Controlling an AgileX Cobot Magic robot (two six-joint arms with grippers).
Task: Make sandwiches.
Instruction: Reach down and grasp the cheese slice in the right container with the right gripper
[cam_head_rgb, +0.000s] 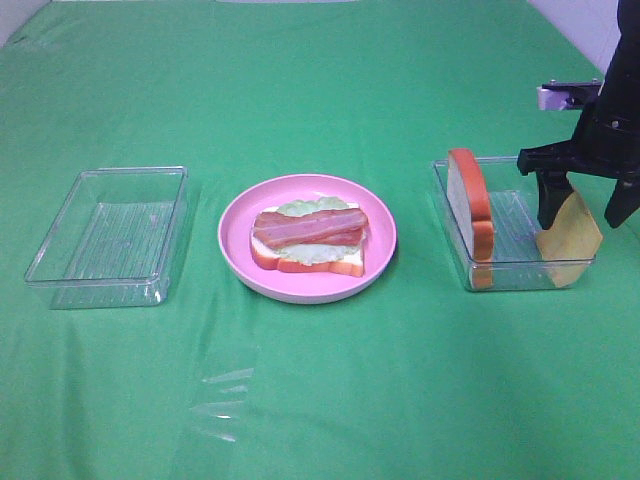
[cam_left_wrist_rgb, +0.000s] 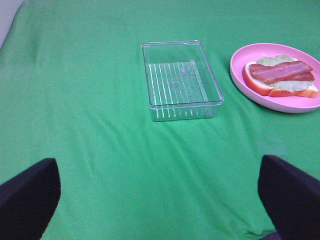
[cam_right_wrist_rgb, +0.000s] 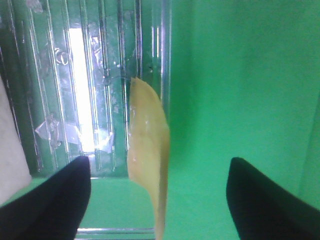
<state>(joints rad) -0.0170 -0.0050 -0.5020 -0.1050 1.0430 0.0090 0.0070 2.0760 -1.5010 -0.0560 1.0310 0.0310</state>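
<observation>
An open-faced sandwich (cam_head_rgb: 308, 240) lies on the round pink plate (cam_head_rgb: 232, 240) mid-table: a white bread slice, pale lettuce, and reddish-brown bacon strips (cam_head_rgb: 310, 227) on top. The left wrist view shows the same sandwich (cam_left_wrist_rgb: 281, 79). A second bread slice (cam_head_rgb: 470, 205) stands on edge in the right clear tray (cam_head_rgb: 510, 282). A yellow cheese square (cam_head_rgb: 570, 240) leans against that tray's right wall. My right gripper (cam_head_rgb: 583, 222) straddles the cheese (cam_right_wrist_rgb: 147, 150), open, with a gap on both sides. My left gripper (cam_left_wrist_rgb: 157, 165) hangs open over bare cloth.
An empty clear tray (cam_head_rgb: 105, 235) sits left of the plate and appears ahead of the left gripper (cam_left_wrist_rgb: 180, 75). The pink plate's rim (cam_left_wrist_rgb: 280, 106) is at that view's edge. Green cloth covers the table. A bit of clear film (cam_head_rgb: 225, 405) lies near the front.
</observation>
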